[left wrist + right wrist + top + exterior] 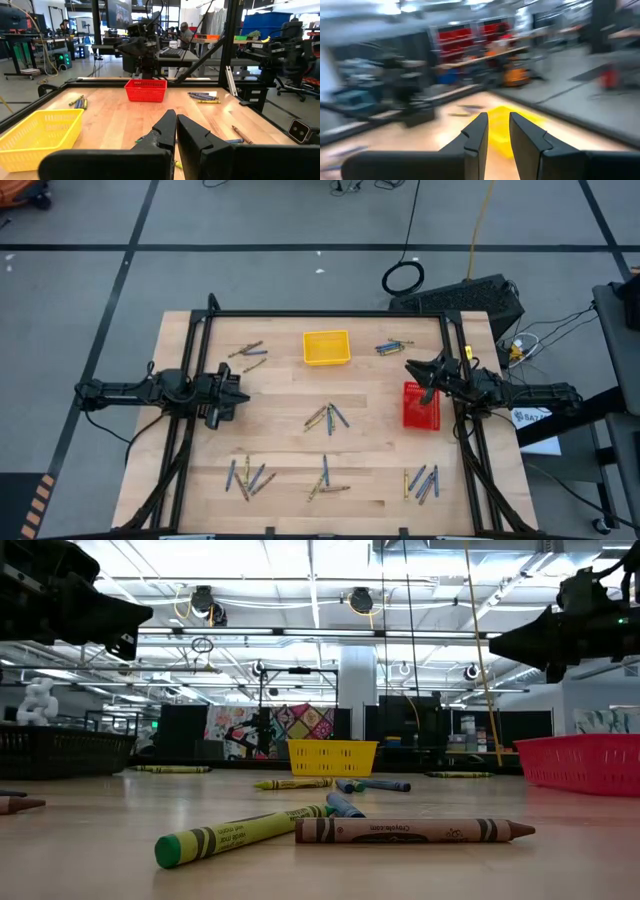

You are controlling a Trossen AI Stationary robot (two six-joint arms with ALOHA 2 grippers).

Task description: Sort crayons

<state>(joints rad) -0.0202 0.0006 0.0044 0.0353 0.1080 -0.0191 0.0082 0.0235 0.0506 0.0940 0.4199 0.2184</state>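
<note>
Crayons lie flat on the wooden table in several small clusters: far left [248, 352], far right [393, 346], centre [327, 417], and three along the near edge [247, 477], [325, 480], [422, 480]. In the low view a yellow-green crayon [240, 833] and a brown one [410, 831] lie nearest. My left gripper [243, 396] hangs over the table's left part, shut and empty; it also shows in its wrist view [176, 120]. My right gripper [410, 365] hovers by the red tray's far corner, its fingers a narrow gap apart [498, 120], empty.
A yellow tray [326, 347] stands at the far middle and a red tray [420, 406] at the right, under my right arm. A black frame [330, 314] runs along the far edge and down both sides. Bare wood lies between the clusters.
</note>
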